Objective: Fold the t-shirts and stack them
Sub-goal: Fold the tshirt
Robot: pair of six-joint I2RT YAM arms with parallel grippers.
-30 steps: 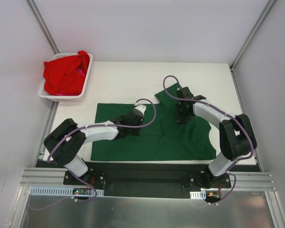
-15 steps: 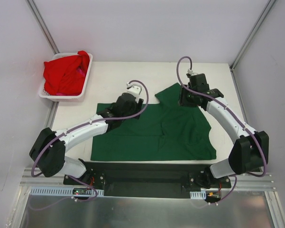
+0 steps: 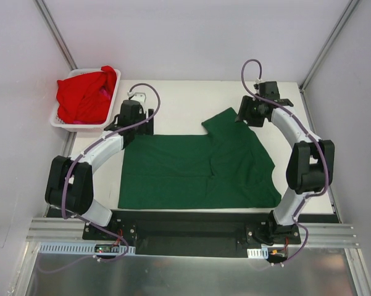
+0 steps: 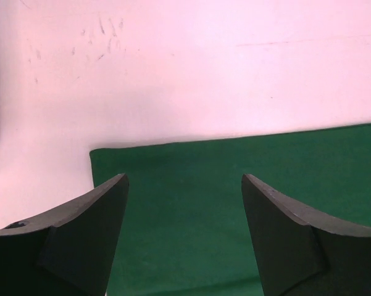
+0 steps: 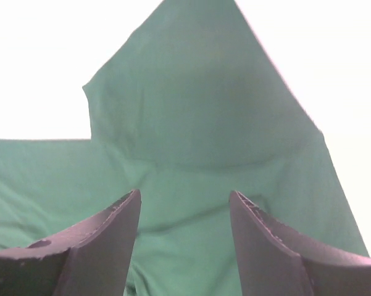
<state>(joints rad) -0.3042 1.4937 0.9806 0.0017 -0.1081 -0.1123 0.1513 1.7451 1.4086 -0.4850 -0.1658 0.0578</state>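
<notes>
Both arms reach to the far half of the white bench (image 3: 185, 102), and the plain dark green cloth t-shirt (image 3: 197, 169) lies spread flat across the near middle. One sleeve points toward the far side.

The left gripper (image 4: 185, 182) has its jaws wide apart with nothing between them. It sits right at the shirt's far-left corner, and its wrist view shows that corner and the straight cloth edge just ahead of the fingers.

Over on the right, the right gripper (image 5: 184, 194) is parted too and holds nothing. It sits just beside the pointed sleeve, and green cloth fills its wrist view. Neither gripper's fingertips touch the fabric.

The bright red cloth t-shirt (image 3: 83, 95) is heaped in the white plastic slotted basket (image 3: 80, 126) at the far left, near the left gripper.
</notes>
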